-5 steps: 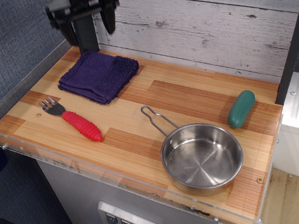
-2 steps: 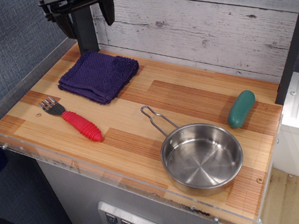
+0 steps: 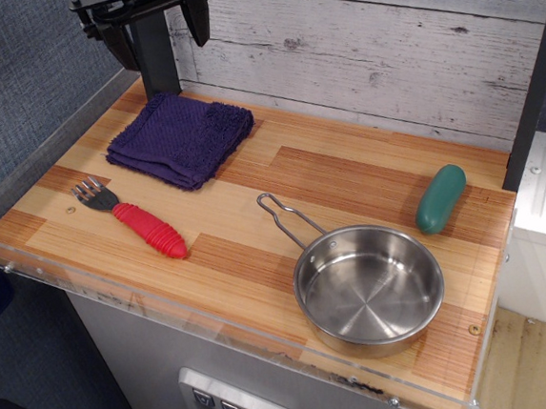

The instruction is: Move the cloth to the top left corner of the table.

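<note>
The dark purple folded cloth (image 3: 180,139) lies flat near the far left corner of the wood-plank table (image 3: 348,184). My black gripper (image 3: 161,34) hangs well above the cloth's far edge, at the top of the view. Its two fingers are spread apart and nothing is between them. The gripper is clear of the cloth.
A fork with a red ribbed handle (image 3: 133,220) lies in front of the cloth. A steel pan (image 3: 366,284) with a wire handle sits at the front right. A green oblong object (image 3: 441,197) lies at the right edge. A clear acrylic rim (image 3: 168,314) runs along the table's front.
The gripper has risen a little higher above the cloth since a second ago, then held still. The cloth has not moved.
</note>
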`<state>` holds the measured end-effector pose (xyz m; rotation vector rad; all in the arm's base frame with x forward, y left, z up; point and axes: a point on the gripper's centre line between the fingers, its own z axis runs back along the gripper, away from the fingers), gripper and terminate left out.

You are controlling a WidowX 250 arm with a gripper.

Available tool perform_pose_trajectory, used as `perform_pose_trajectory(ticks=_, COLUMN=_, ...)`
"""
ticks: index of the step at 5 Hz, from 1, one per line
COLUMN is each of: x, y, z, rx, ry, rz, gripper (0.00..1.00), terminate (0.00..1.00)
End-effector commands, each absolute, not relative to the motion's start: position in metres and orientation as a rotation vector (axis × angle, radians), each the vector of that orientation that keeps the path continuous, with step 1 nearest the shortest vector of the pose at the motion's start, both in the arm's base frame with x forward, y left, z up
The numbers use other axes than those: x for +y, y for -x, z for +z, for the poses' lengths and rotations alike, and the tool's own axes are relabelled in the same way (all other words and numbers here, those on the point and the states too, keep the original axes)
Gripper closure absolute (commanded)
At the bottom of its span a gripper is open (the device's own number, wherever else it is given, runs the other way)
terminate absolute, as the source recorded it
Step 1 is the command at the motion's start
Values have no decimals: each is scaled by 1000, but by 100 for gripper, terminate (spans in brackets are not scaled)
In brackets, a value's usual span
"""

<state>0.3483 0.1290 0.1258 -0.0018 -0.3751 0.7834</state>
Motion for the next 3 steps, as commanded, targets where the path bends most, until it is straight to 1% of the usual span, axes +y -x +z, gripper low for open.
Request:
perform_pose_trajectory(ticks=1, x=128, y=-341, z=144, rx=-433, ry=-1, rz=777, gripper=0, terminate=0)
perform_pose_trajectory(ticks=2, x=128, y=-341, z=144, rx=-433, ry=-1, rz=777, gripper=0, terminate=0)
perform_pose_trajectory(ticks=3, x=128, y=-341, z=144, rx=-433, ry=-1, rz=777, gripper=0, terminate=100)
